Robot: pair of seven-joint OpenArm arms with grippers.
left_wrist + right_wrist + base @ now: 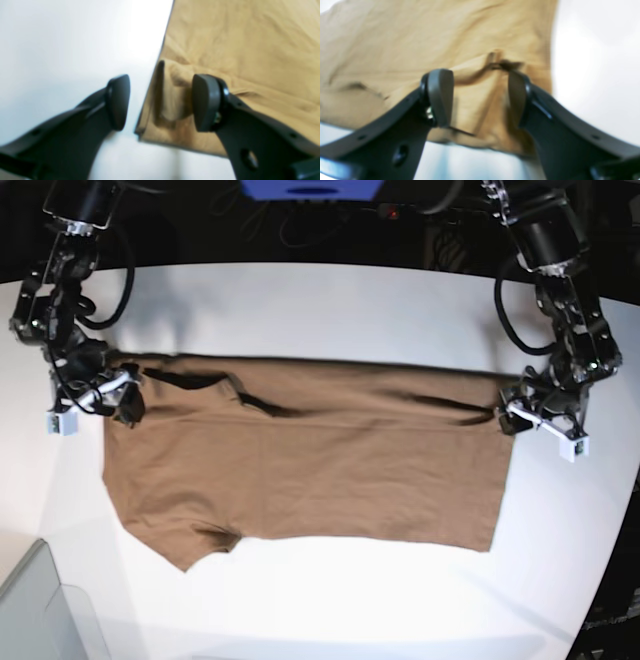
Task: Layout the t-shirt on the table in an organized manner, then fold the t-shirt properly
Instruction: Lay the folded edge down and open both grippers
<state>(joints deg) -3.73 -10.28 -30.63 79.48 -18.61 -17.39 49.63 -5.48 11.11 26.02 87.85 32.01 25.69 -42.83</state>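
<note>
The tan-brown t-shirt (320,470) lies spread wide across the white table (320,310), its upper part folded over along the far edge and one sleeve poking out at the lower left. My left gripper (160,100) stands open at the shirt's corner (250,50); a pinched ridge of cloth rises between the pads, leaning on the right one. In the base view it sits at the shirt's right end (522,416). My right gripper (480,97) is open over the opposite corner (420,37), cloth lying loose between the fingers, at the left end (118,395).
Bare white tabletop (62,45) lies outside each shirt corner (595,62). A grey bin corner (30,610) shows at the lower left of the base view. The table's curved far edge meets a dark background with cables and a blue object (310,188).
</note>
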